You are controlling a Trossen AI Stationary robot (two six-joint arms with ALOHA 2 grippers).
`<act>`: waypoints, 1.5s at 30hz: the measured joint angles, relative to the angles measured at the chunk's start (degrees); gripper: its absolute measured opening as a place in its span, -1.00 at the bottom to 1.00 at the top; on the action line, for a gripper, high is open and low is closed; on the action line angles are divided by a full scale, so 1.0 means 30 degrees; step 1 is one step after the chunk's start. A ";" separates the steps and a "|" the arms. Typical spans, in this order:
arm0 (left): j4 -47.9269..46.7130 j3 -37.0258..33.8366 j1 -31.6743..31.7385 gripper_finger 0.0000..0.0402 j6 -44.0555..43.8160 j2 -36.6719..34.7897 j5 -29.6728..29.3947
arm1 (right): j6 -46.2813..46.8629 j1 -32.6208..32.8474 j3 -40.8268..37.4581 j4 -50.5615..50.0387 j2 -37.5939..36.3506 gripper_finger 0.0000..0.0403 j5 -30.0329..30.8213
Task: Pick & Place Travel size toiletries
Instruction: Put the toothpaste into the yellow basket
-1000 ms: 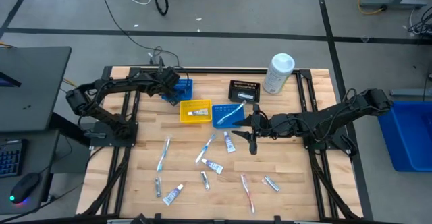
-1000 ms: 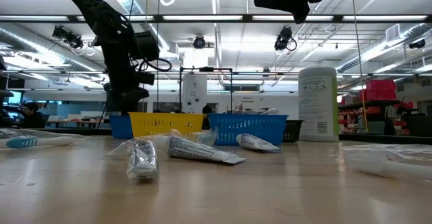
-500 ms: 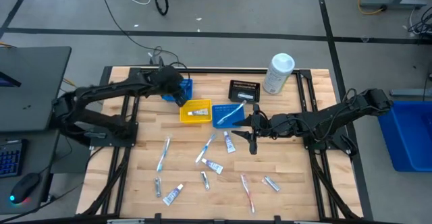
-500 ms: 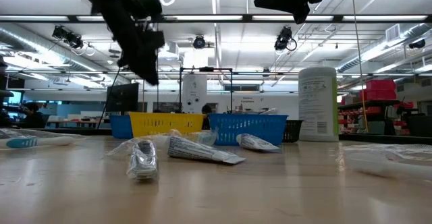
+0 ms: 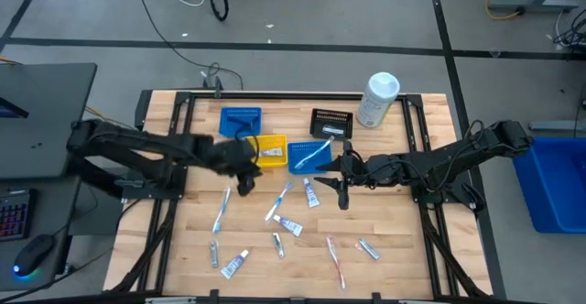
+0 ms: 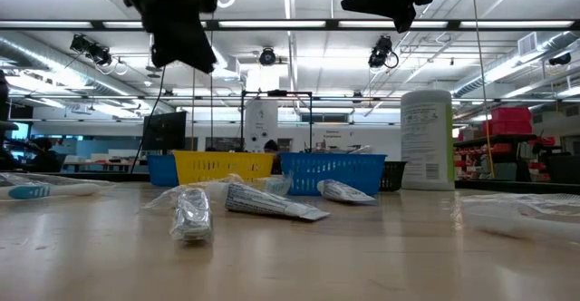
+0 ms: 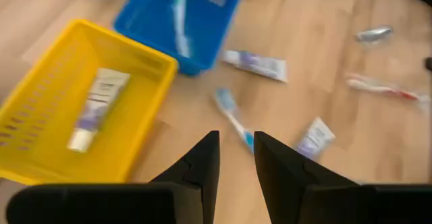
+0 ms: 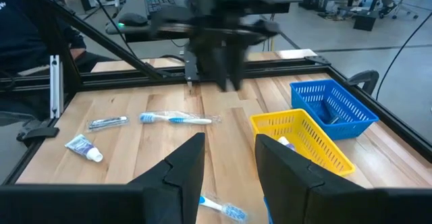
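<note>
left arm: stretched rightward across frame's left-centre
left gripper (image 5: 245,186): fingers parted, empty, pointing down
right arm: reaching leftward from right
right gripper (image 5: 342,197): fingers apart, empty, mid-frame

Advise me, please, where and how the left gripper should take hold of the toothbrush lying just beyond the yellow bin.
Probably mid-handle, from straight above. The toothbrush lies flat on the table, long and slim, so the left gripper should set its open fingers across the handle's narrow width. The nearest tube lies apart from it, so there seems to be room on both sides.
</note>
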 joint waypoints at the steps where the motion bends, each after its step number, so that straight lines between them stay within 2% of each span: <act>1: 0.0424 0.0011 -0.0767 -0.51 -0.0376 0.0019 -0.0552 | 0.0000 0.0000 0.0000 -0.0017 0.0000 -0.31 0.0000; 5: 0.1309 0.0000 -0.3620 -0.51 -0.1680 0.0323 -0.1919 | 0.0000 0.0000 0.0000 -0.0070 0.0000 -0.31 0.0000; 11: 0.3349 0.0040 -0.6491 -0.48 -0.3080 0.1670 -0.1962 | 0.0079 0.0000 0.0007 -0.0273 0.0000 -0.31 0.0000; 16: 0.3398 0.0034 -0.8147 -0.33 -0.3916 0.3435 -0.1840 | 0.0146 0.0000 0.0022 -0.0518 0.0000 -0.31 -0.0004; 19: 0.3768 0.0029 -0.8839 -0.21 -0.5002 0.4655 -0.0956 | 0.0148 0.0000 0.0015 -0.0696 0.0000 -0.31 0.0000; 24: 0.3419 0.0022 -0.9850 0.00 -0.6105 0.6497 0.1682 | 0.0147 0.0000 0.0015 -0.0676 0.0000 -0.31 -0.0001; 29: 0.3526 0.0022 -1.0925 0.11 -0.7979 0.8166 0.3385 | 0.0146 0.0000 0.0015 -0.0709 0.0000 -0.31 -0.0007; 33: 0.3714 0.0028 -1.1704 0.11 -0.9591 0.9365 0.3770 | 0.0146 0.0000 0.0015 -0.0704 0.0000 -0.31 -0.0007; 39: 0.3822 0.0102 -1.2193 0.06 -1.1051 1.0477 0.3238 | 0.0146 0.0007 0.0015 -0.0696 0.0000 -0.31 -0.0001; 45: 0.2865 0.0117 -1.2306 -0.10 -0.9835 1.0479 0.1515 | 0.0146 0.0000 0.0015 -0.0718 0.0000 -0.31 -0.0007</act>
